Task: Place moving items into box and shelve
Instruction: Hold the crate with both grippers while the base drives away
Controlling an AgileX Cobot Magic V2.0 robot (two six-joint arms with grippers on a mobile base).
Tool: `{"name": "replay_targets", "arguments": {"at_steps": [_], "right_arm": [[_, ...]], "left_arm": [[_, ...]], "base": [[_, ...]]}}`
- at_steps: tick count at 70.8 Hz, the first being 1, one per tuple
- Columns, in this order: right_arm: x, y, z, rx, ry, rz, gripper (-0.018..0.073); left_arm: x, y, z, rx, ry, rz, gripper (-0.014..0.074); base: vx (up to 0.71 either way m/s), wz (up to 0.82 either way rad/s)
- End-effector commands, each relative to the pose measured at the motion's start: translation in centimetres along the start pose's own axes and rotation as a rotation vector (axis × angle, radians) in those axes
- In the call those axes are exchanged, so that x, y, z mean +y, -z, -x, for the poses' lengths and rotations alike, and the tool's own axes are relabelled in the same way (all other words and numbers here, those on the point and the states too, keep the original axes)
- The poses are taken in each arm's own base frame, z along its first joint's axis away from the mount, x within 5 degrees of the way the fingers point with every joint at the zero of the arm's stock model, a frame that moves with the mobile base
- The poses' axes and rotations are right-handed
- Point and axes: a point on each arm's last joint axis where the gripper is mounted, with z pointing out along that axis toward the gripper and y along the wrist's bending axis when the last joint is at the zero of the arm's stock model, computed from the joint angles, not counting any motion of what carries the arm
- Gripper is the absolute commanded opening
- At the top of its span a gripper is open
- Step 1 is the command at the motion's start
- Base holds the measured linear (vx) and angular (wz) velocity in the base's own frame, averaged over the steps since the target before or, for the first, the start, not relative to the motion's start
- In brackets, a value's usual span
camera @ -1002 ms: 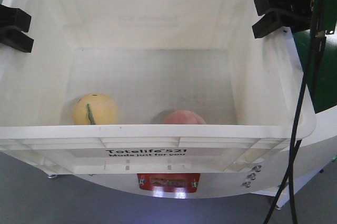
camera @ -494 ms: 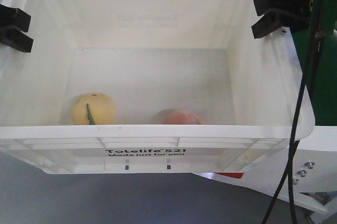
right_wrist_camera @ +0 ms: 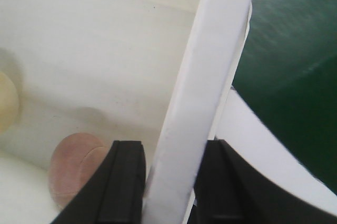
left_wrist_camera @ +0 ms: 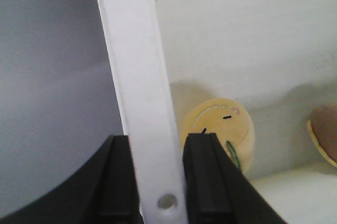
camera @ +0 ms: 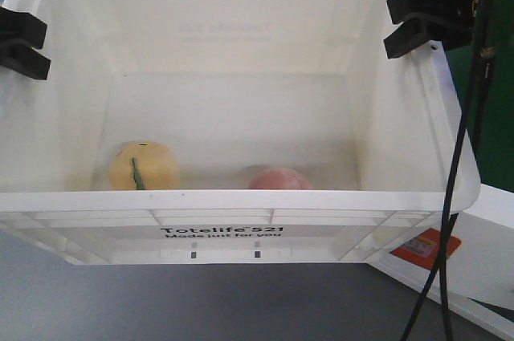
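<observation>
Entry, carry phase. The box (camera: 241, 200) keeps the same place in the front view as a second ago, but the ground under it has shifted. The orange label (camera: 426, 245) that sat under the box's front centre now lies off to the lower right. The white curved surface (camera: 491, 257) it belongs to has slid that way too, leaving grey floor (camera: 201, 301) below the rim. You read this as the whole rig turning or backing away with the box in hand. Packing looks done and the shelving leg is under way, with no shelf in sight yet.

Grip check: the left gripper (camera: 40, 46) is clamped on the box's left wall, one finger inside and one outside, as the left wrist view confirms (left_wrist_camera: 158, 182). The right gripper (camera: 391, 26) pinches the right wall the same way (right_wrist_camera: 171, 182). Both toys have stayed put through the move.

Load: the yellow toy (camera: 144, 166), green stripe showing, rests on the box floor at the near left. The pink toy (camera: 279, 178) sits near the front wall at centre, well apart from it and half hidden by the rim. The box itself is white, ribbed under the rim, with black print facing you. It is probably fully airborne, though its underside is not visible.
</observation>
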Motion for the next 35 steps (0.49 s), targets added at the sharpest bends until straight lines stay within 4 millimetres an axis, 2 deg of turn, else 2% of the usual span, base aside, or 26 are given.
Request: {"name": "replay_targets", "arguments": {"at_steps": [1,35], "right_arm": [[1.14,2.78,0.85,-0.178,0.026,0.051,-0.0011],[1.14,2.78,0.85,-0.178,0.026,0.051,-0.0011]], "left_arm": [[-0.98,2.61,0.83,-0.176,-0.012,-0.066,-0.0017],[-0.98,2.61,0.83,-0.176,-0.012,-0.066,-0.0017]], "base": [[-0.11,0.44],[-0.08,0.50]]}}
